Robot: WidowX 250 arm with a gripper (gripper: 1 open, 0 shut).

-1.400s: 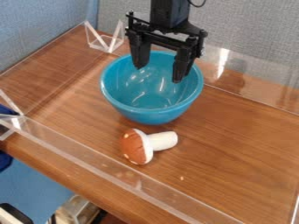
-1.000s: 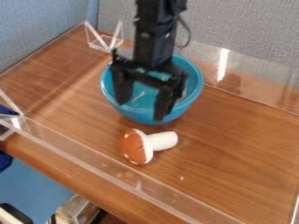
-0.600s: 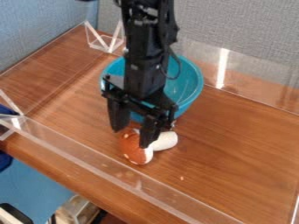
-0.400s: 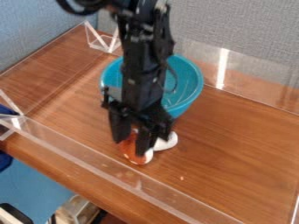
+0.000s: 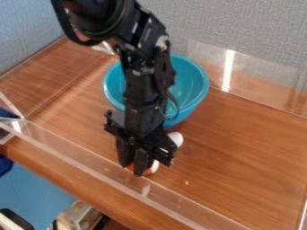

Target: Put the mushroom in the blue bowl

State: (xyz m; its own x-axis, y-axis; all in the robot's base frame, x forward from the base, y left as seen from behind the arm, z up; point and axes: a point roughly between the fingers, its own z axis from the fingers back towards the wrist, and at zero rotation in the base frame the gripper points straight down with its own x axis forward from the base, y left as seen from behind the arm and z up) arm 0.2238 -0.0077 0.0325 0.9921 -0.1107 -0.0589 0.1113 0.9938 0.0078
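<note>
Your hand [image 5: 144,160] has dropped from above the blue bowl [image 5: 189,97] to the desk's [image 5: 252,153] near edge, now over the mushroom [image 5: 173,140]. The bowl holds nothing.

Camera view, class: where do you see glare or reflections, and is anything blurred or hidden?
In the camera view, pale highlights gleam inside the blue bowl; the wooden table shows soft sheen, and the clear plastic wall catches light along its edges. The arm looks slightly soft. The gripper, pointing down, hides nearly all of the mushroom; only white and orange-red bits show.
</note>
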